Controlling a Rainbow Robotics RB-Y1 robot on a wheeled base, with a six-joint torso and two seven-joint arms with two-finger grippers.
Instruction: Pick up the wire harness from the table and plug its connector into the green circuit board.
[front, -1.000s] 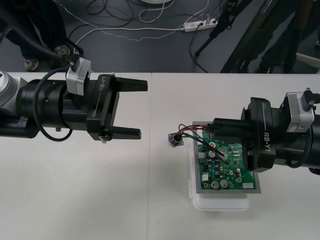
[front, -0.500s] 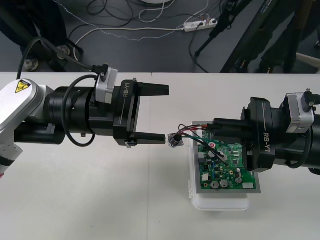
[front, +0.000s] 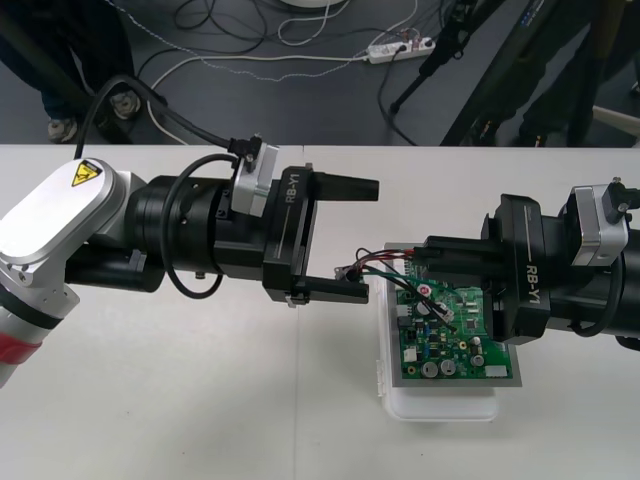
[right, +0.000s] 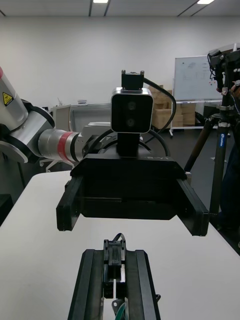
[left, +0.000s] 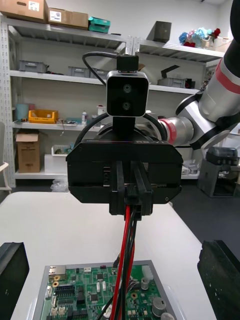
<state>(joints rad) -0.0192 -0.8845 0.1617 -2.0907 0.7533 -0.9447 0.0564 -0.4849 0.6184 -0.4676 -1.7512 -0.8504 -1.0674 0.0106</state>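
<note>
The big pale tabletop (front: 150, 400) is carrying everything. The left arm is stretching far across it from its side. Its left claw (front: 372, 240) is wide open, with one black finger on each side of the loose end of the wires.

The right claw (front: 428, 262) is reaching in from the other side. It is squeezing tight on the wire harness (front: 385, 265), holding the plug end up over the far corner of the green circuit board (front: 450, 345). The board is sitting on its white base (front: 440, 405), close to the middle of the tabletop.

The thin red, black and green wires are running from the right claw out toward the left claw. The small black plug (right: 114, 260) is sitting between the right claw's fingers, so I think it is not in the board yet. The round socket (front: 346, 272) is peeking out just by the left claw's lower finger.

I think the robot is getting ready to plug in. Next, the left claw probably needs to close softly on the loose end. It must not tug, or the plug could slip. Then the right claw can aim the plug down at its spot on the board.
</note>
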